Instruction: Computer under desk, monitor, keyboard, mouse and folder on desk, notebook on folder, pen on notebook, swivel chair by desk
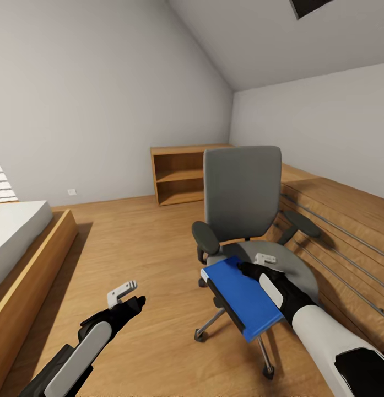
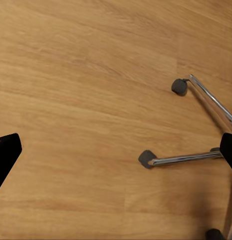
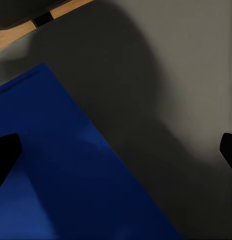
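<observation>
The folder point(image 1: 244, 298), flat and bright blue with a black spine strip, was seen lying on the seat of the swivel chair point(image 1: 242, 190), its near end jutting out past the seat's front edge. The right gripper point(image 1: 264, 260) was positioned just above the folder's far edge, over the grey seat; in the right wrist view its dark fingertips point(image 3: 6, 155) were shown set wide apart, with the blue folder point(image 3: 61, 165) and the seat fabric lying between them and nothing pinched. The chair was found standing on the wooden floor point(image 1: 136, 248), its tall grey back facing the camera, dark armrests on either side and the chrome star base with casters point(image 2: 147, 158) beneath. The left gripper point(image 1: 125, 295) was held low over bare floor, well apart from the chair, its fingers likewise spread. A wooden shelf unit point(image 1: 178, 173) was seen against the far wall and a bed point(image 1: 18, 242) at the left.
</observation>
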Robot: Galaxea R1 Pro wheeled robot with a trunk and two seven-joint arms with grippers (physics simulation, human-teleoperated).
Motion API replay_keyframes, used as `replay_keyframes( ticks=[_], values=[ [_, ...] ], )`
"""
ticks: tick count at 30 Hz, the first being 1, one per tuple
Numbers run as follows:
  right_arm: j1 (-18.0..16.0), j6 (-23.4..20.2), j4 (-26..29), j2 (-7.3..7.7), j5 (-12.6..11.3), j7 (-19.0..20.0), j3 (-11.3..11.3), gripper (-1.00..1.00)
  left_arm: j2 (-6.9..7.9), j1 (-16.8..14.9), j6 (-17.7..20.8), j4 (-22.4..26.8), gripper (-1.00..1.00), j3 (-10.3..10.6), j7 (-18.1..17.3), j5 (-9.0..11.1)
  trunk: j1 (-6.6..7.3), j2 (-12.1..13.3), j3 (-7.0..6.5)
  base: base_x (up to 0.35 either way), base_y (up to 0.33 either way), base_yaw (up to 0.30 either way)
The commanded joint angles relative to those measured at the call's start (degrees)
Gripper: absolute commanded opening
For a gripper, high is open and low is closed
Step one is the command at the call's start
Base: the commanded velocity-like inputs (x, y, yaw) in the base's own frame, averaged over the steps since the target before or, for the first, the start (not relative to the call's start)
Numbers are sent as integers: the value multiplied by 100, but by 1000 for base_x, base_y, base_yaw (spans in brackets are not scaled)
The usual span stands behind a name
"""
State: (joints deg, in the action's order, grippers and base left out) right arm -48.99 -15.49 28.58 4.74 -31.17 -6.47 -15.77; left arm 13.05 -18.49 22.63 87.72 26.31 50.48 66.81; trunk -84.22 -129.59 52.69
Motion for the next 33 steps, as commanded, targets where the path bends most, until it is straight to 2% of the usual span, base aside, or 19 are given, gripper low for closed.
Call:
replay_keyframes(
  ticks=[1, 9, 33],
  values=[
    [2, -25, -62, 9, -73, -56, -58, 100, 5, -6, 13, 8, 100, 7, 40, 27, 1, -2, 7, -22, 0, 0],
    [1, -23, -60, 9, -73, -56, -56, 100, 5, -6, 13, 1, 100, 9, 28, 30, 1, -2, 7, -6, 0, 0],
    [3, 2, -55, 23, -64, -48, -40, 100, -12, -6, 13, -9, 100, 13, 32, 35, 528, 960, -424, 0, 0, 0]
  ],
)
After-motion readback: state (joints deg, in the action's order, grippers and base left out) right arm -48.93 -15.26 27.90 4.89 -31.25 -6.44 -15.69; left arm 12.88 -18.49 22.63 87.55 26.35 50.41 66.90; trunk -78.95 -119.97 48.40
